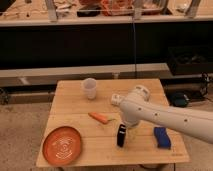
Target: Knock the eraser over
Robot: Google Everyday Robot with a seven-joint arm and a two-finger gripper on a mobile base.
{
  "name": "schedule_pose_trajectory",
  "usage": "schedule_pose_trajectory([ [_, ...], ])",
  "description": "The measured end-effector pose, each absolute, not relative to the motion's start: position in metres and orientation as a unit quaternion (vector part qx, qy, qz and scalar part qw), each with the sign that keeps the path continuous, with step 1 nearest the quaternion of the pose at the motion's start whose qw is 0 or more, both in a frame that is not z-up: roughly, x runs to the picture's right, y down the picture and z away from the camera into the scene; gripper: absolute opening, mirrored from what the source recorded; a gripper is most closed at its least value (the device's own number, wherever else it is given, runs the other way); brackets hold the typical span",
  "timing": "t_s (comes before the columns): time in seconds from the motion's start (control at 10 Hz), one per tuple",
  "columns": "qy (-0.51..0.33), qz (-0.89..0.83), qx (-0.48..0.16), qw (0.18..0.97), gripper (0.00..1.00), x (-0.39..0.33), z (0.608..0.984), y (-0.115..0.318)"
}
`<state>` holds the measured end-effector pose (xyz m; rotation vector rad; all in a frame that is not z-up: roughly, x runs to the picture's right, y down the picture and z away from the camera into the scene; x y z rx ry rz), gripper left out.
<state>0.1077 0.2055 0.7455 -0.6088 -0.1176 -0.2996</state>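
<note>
The eraser (121, 136) is a small black block standing upright on the wooden table (75, 107), near its front middle. My white arm reaches in from the right, and my gripper (126, 125) hangs at its end, just right of the eraser. The arm's bulk hides most of the gripper. Whether it touches the eraser cannot be told.
A blue chunky block (161, 137) lies right of the eraser. An orange carrot (100, 118) lies to its left rear, an orange plate (62, 145) at the front left, a pale cup (89, 88) at the back, and a white object (116, 99) behind the arm.
</note>
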Motion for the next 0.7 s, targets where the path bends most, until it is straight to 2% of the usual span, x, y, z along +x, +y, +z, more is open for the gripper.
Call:
schedule_pose_trajectory([
  [0.7, -0.074, -0.166, -0.294, 0.938, 0.8, 0.069, 0.747, 0.216],
])
